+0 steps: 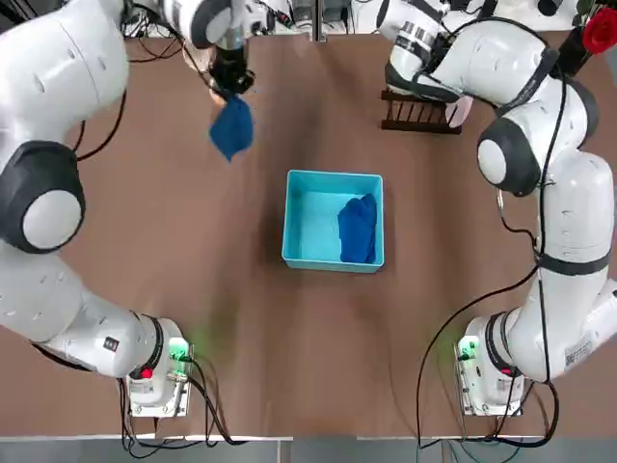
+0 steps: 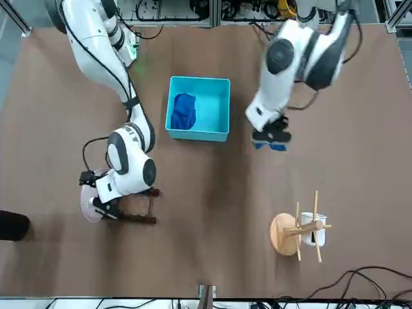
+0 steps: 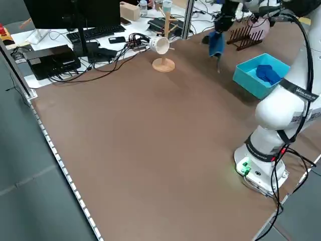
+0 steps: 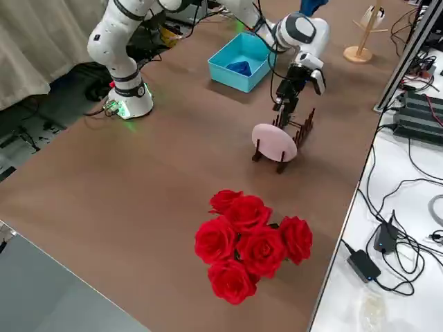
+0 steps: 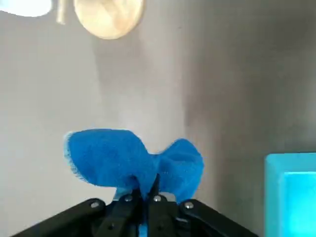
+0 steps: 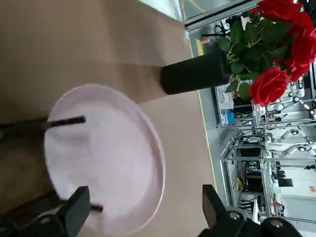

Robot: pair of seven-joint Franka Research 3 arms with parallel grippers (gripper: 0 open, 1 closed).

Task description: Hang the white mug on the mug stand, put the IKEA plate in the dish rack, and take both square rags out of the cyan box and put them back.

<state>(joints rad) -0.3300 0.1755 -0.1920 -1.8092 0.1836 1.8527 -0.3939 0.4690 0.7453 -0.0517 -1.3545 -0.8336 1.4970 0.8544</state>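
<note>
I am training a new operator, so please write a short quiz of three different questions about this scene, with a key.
1. True or false: the white mug hangs on the mug stand.
2. Which end effector holds a blue rag? A) left B) right C) neither
3. Fill in: the other rag lies in the ____ box.

Key:
1. True.
2. A; the left end effector is shut on it, above the table beside the box. The right end effector is open at the dish rack, where the plate stands.
3. Cyan.
</note>
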